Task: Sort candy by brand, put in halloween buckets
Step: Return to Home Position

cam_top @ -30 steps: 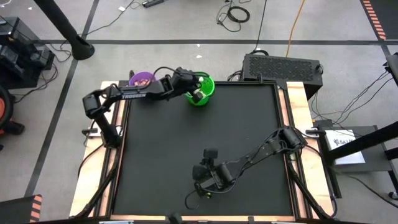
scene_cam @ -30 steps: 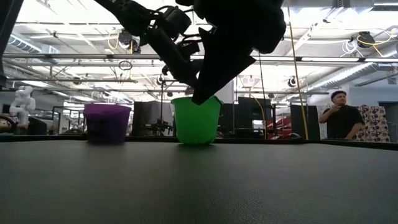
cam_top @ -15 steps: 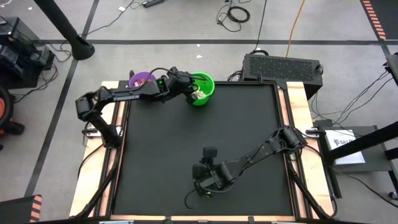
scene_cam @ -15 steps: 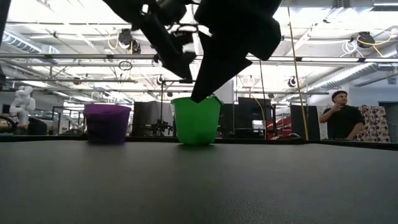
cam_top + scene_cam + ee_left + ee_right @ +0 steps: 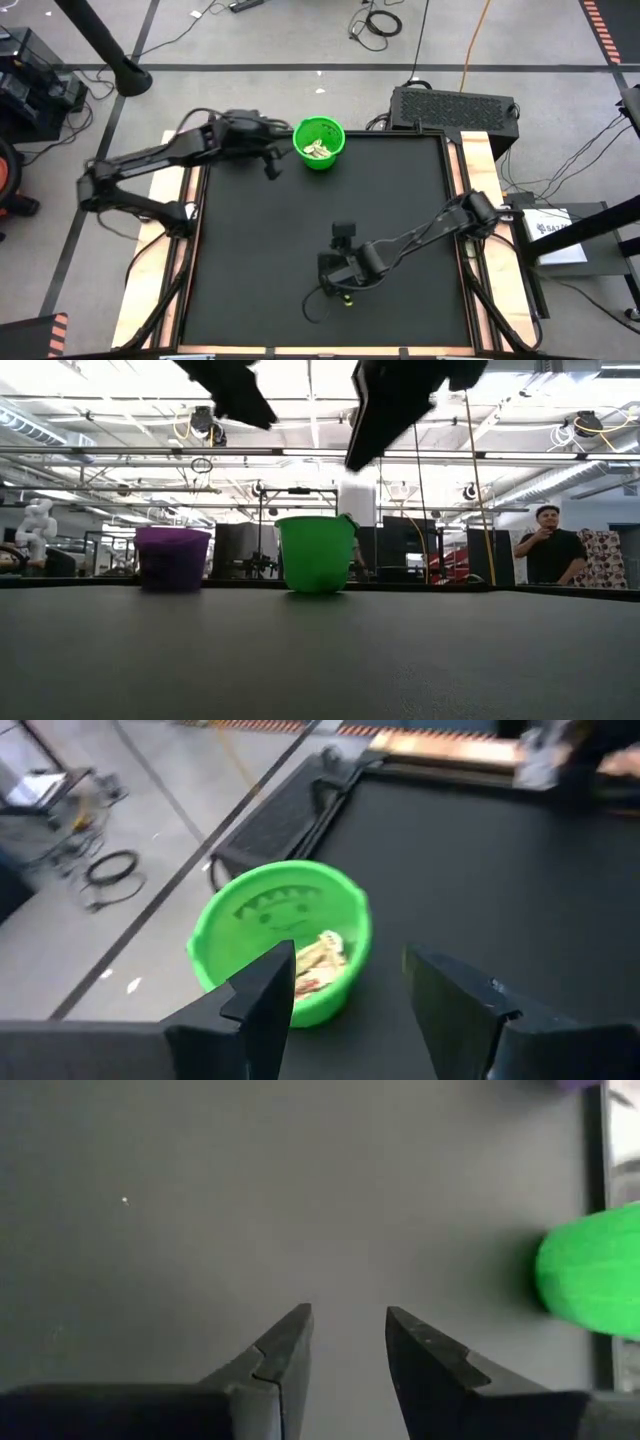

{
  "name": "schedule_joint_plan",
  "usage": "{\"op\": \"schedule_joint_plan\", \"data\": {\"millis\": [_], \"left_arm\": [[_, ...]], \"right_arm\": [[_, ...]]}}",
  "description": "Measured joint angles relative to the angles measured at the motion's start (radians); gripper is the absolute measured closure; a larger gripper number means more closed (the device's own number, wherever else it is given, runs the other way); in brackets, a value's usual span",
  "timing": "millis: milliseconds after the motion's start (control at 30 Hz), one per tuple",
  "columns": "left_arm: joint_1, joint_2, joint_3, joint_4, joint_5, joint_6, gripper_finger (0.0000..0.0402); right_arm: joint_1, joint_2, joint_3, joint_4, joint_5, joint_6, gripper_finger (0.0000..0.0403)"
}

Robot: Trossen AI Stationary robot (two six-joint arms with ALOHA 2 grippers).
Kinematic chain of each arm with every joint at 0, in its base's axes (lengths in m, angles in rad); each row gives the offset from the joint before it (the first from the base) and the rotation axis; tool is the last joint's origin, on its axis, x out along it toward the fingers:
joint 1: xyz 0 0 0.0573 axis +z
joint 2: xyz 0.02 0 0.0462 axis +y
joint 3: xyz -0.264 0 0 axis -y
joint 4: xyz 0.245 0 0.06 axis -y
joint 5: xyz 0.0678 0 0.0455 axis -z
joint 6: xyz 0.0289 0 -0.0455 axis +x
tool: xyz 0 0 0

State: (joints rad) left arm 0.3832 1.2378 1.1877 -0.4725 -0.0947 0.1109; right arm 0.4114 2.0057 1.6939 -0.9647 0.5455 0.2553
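The left gripper, released and empty, was held just beside the green bucket (right gripper, also parted, farther off).

My left gripper has come off the bright green round plastic pail and now sits just left of it in the high view, upper middle of the frame. The arm behind it has swung out toward the left edge and hides the small purple round plastic pail from above. The green pail's mouth is uncovered, showing the cream-wrapped candy bars inside. My right gripper has crept slightly up and right, lower centre. In the low view both grippers have lifted to the top edge.
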Motion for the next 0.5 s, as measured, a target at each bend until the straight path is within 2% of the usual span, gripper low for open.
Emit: {"op": "schedule_joint_plan", "data": {"millis": [200, 333, 400, 500], "left_arm": [[-0.031, -0.233, -0.194, 0.011, 0.104, -0.072, 0.0207], [-0.092, -0.394, -0.361, 0.094, 0.120, -0.113, 0.0207], [-0.126, -0.466, -0.442, 0.143, 0.120, -0.133, 0.0207], [-0.171, -0.560, -0.566, 0.228, 0.120, -0.159, 0.0207]], "right_arm": [[-0.005, -0.110, 0.000, -0.028, -0.004, -0.087, 0.0282], [-0.037, -0.199, -0.020, -0.015, -0.053, -0.134, 0.0282], [-0.066, -0.266, -0.086, 0.039, -0.088, -0.171, 0.0282], [-0.128, -0.405, -0.267, 0.216, -0.180, -0.219, 0.0282]]}}
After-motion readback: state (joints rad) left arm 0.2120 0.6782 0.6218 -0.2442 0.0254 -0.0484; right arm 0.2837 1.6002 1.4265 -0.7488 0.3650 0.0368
